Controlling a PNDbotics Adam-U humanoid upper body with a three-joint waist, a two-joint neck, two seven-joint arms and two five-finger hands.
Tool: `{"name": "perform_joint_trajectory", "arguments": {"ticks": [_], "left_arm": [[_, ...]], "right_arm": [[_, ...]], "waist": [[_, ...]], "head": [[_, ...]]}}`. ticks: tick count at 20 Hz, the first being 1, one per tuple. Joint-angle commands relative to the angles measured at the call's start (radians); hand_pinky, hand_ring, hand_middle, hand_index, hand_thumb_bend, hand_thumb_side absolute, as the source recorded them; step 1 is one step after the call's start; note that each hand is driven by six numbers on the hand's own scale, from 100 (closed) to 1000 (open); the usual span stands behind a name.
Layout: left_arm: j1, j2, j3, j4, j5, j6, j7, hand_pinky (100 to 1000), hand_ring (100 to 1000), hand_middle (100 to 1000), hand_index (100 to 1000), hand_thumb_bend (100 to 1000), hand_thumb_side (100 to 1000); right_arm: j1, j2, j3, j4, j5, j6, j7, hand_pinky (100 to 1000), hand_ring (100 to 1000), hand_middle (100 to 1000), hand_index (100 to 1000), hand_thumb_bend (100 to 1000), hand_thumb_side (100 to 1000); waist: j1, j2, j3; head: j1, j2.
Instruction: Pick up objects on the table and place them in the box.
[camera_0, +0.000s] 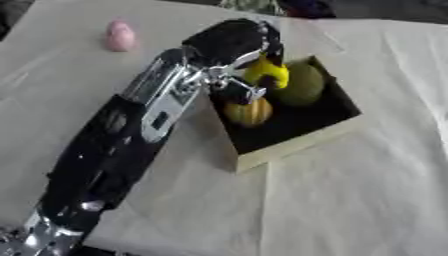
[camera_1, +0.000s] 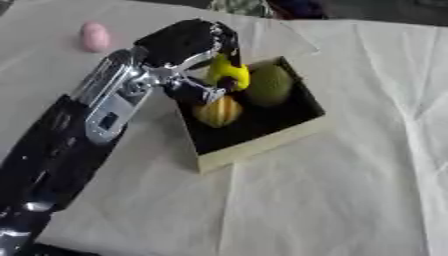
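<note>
My left hand (camera_0: 232, 42) reaches from the lower left over the far left corner of the box (camera_0: 302, 145). Its fingers are curled round a yellow object (camera_0: 267, 74), which hangs just above the box's dark inside. In the box lie a green rounded fruit (camera_0: 302, 85) at the back and an orange ribbed one (camera_0: 249, 112) near the left wall. A pink object (camera_0: 120, 36) rests on the table at the far left, apart from the hand. My right hand shows in neither view.
A cream cloth (camera_0: 350, 200) with creases covers the table. Dark items sit at the far edge behind the box.
</note>
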Motion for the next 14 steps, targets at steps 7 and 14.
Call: {"name": "perform_joint_trajectory", "arguments": {"ticks": [7, 14], "left_arm": [[0.012, -0.003, -0.021, 0.016, 0.034, -0.041, -0.045, 814, 797, 737, 863, 244, 290], [-0.004, 0.034, 0.022, -0.061, 0.064, -0.049, -0.058, 822, 825, 760, 897, 359, 392]], "right_arm": [[-0.004, -0.020, -0.002, -0.017, -0.003, 0.004, 0.004, 906, 759, 692, 772, 100, 660], [-0.001, -0.020, 0.004, -0.017, -0.003, 0.011, 0.011, 906, 759, 692, 772, 100, 661]], "waist": [[0.013, -0.037, 0.000], [0.015, -0.041, 0.006]], "head": [[-0.011, 0.006], [-0.019, 0.008]]}}
